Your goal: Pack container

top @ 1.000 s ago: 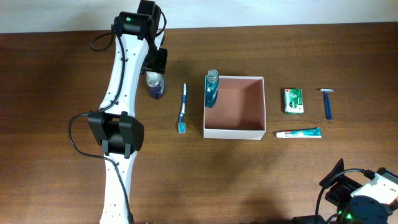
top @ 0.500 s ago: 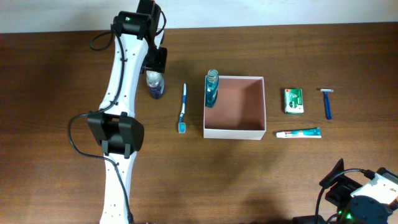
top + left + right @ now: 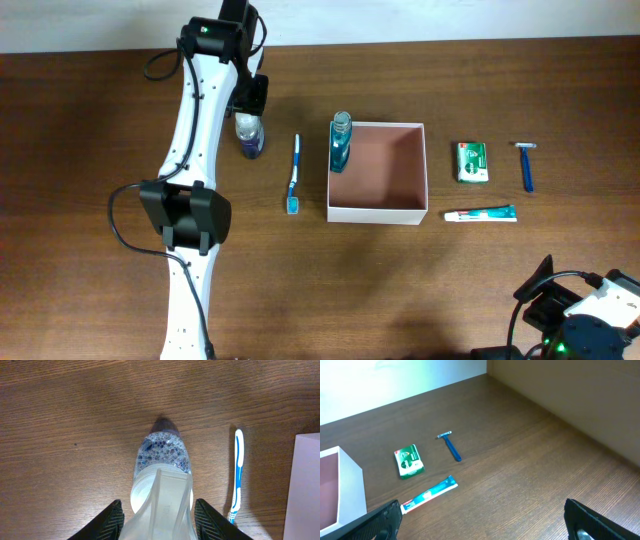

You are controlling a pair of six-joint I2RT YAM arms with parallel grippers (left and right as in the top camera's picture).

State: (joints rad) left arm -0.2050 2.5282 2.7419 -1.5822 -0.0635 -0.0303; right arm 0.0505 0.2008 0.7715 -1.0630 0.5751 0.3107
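One thing's packed: a blue bottle point(image 3: 341, 142) stands in the box point(image 3: 378, 212), mid-table. My left gripper point(image 3: 159, 510) straddles the small bottle point(image 3: 162, 455), can't tell if it's actually gripping. My right gripper point(image 3: 482, 510) gapes wide, empty. Toothbrush point(image 3: 294, 175), green packet point(image 3: 472, 162), razor point(image 3: 526, 165) and toothpaste point(image 3: 481, 213) are not in yet.

Left arm point(image 3: 195, 120) reaches long across the table, wrist bent down at the far end. Left gripper point(image 3: 159, 505) straddles a bottle point(image 3: 162, 460), fingers point(image 3: 111, 522) close on either side; contact unclear. Right arm point(image 3: 585, 315) sits tucked low at the near corner, right gripper point(image 3: 482, 515) spread wide.
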